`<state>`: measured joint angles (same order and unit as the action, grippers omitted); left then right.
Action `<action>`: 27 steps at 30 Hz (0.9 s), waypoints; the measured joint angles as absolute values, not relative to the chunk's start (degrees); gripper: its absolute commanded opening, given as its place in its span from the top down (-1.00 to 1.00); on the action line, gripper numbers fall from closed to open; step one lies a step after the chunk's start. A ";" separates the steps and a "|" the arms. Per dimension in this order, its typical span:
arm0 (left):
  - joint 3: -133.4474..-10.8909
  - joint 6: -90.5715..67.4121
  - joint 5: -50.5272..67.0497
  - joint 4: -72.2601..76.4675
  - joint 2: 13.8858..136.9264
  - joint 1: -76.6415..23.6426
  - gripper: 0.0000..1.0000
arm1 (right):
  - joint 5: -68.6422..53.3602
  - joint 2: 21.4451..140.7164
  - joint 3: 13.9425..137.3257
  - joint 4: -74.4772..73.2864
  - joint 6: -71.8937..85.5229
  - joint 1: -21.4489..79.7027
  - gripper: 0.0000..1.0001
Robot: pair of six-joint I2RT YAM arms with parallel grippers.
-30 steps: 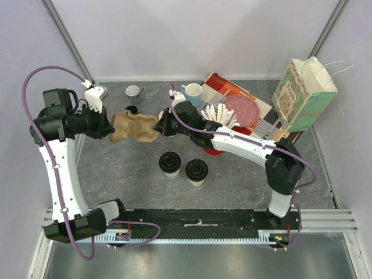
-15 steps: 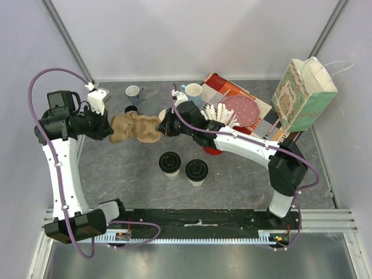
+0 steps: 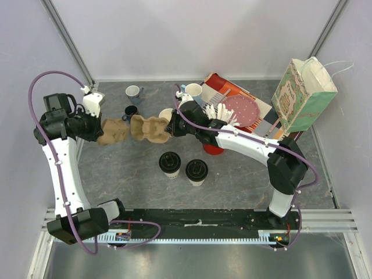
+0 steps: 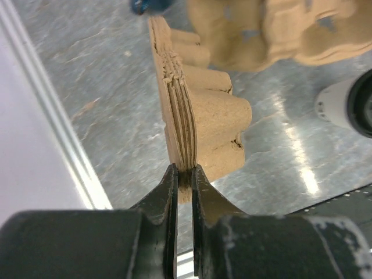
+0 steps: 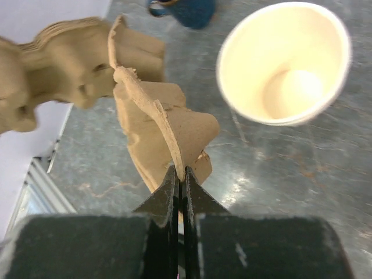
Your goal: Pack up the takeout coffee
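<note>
Our left hand is clamped on a stack of pulp cup carriers. Our right hand pinches 1 separate carrier. 2 lidded takeout coffees stand on the tabletop, nearer the arm bases and apart from both hands.

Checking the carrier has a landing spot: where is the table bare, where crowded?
Bare: the near-left table, between left arm and the two lidded cups; also near-right, between those cups and right arm. Crowded: far right, with plates, cutlery and paper bag; mugs along the far edge.
</note>
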<state>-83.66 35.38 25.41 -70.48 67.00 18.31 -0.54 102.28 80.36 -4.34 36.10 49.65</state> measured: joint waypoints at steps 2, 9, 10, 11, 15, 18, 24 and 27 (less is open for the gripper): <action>-83.66 36.14 23.62 -69.91 67.00 19.25 0.96 | 0.01 102.85 80.29 -5.56 35.88 48.58 1.00; -83.66 37.15 22.57 -69.93 67.02 19.53 0.95 | -1.58 105.54 80.40 -6.63 35.81 47.33 1.00; -83.66 37.15 22.57 -69.91 67.02 19.53 0.95 | -2.20 105.89 80.64 -6.63 35.83 47.46 1.00; -83.57 37.15 22.57 -69.71 67.02 19.53 0.95 | -2.96 106.21 80.82 -6.57 35.88 47.64 1.00; -80.93 37.19 21.80 -66.98 66.92 19.53 0.95 | -4.95 106.85 81.28 -6.61 35.97 48.40 1.00; -77.52 37.54 19.05 -63.90 66.92 19.53 0.95 | -5.67 106.85 81.87 -6.57 36.03 48.82 1.00; -73.34 38.61 13.17 -55.99 67.05 19.49 0.95 | -5.43 106.17 82.76 -6.74 36.18 49.08 1.00; -72.47 38.65 10.02 -51.00 67.13 18.52 0.95 | -4.45 104.90 83.26 -7.31 36.07 48.99 1.00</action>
<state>-72.47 38.65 10.02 -51.00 67.13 18.52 -4.45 104.90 83.26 -7.31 36.07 48.99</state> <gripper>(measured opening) 0.134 0.011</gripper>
